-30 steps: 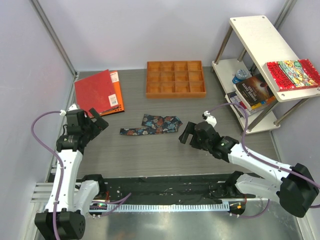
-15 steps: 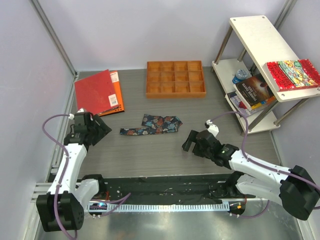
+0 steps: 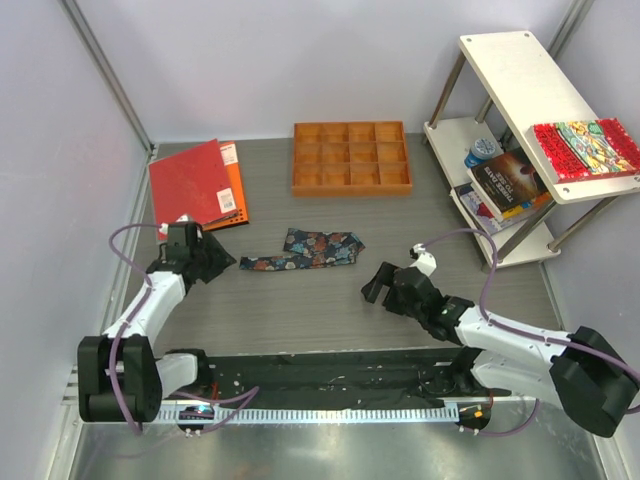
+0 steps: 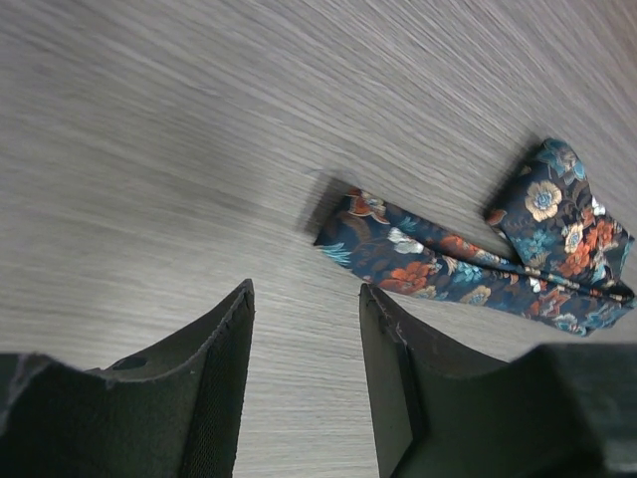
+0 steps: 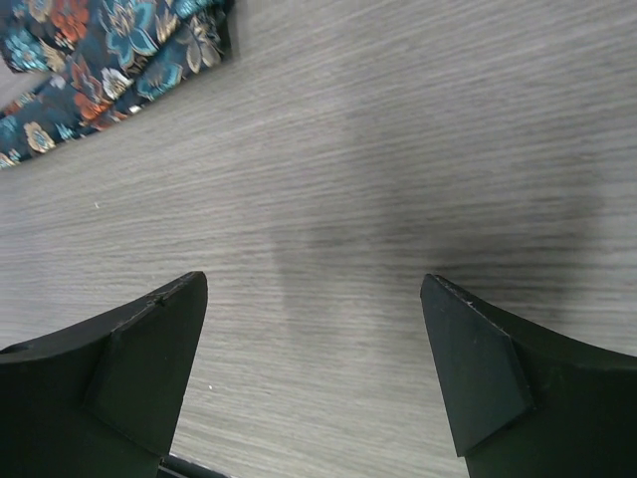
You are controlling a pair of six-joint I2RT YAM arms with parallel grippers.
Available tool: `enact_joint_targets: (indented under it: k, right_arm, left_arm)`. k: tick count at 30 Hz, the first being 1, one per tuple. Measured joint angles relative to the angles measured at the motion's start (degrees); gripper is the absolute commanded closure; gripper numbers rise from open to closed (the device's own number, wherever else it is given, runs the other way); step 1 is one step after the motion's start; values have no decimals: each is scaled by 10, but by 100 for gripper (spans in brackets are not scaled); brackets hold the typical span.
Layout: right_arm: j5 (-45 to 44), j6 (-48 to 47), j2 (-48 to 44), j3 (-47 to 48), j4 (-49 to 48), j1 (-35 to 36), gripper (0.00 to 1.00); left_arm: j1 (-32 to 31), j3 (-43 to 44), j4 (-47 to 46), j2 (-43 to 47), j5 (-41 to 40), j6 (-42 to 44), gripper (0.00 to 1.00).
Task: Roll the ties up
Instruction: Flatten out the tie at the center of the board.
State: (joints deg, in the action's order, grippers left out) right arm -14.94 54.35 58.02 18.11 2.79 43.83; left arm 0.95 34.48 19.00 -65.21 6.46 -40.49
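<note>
Status: rolling had not started, as far as I could judge. The table (image 3: 330, 310) carried the tie (image 3: 305, 250) lying flat near mid-table, its wide end doubled over on the right and its narrow tail pointing left, with no coil anywhere along it. The whole roll was left to do. Room: a broad strip of bare tabletop ran between the tie and the arm bases, so approach from the near side looked free. The shelf unit (image 3: 520, 60) stood at the right edge, well apart from the tie. The wooden tray (image 3: 350, 188) sat behind the tie toward the far wall, apart from it, limiting travel that way. The red notebook (image 3: 195, 185) lay at far left, near the left arm and the side wall, the tightest spot. The right gripper (image 3: 375, 285) hung low, right of the tie's wide end, jaws spread wide over bare table. The left gripper (image 3: 226, 262) sat just beside the narrow tail, not touching it, jaws apart at a narrow gap with nothing between.
</note>
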Motion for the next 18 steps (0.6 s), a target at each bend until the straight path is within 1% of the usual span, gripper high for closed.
enact_joint_targets:
  k: [7,11,18]
  right_arm:
    - [-8,-6,36,-11,-83,0,6]
    - [-9,-12,62,-9,-117,0,6]
    - [-7,-21,102,6,-151,0,6]
  left_arm:
    - [-59,-1,-45,-51,-11,1,53]
    - [-73,0,-56,-81,-28,2,56]
    - [-77,7,-62,-128,-56,2,55]
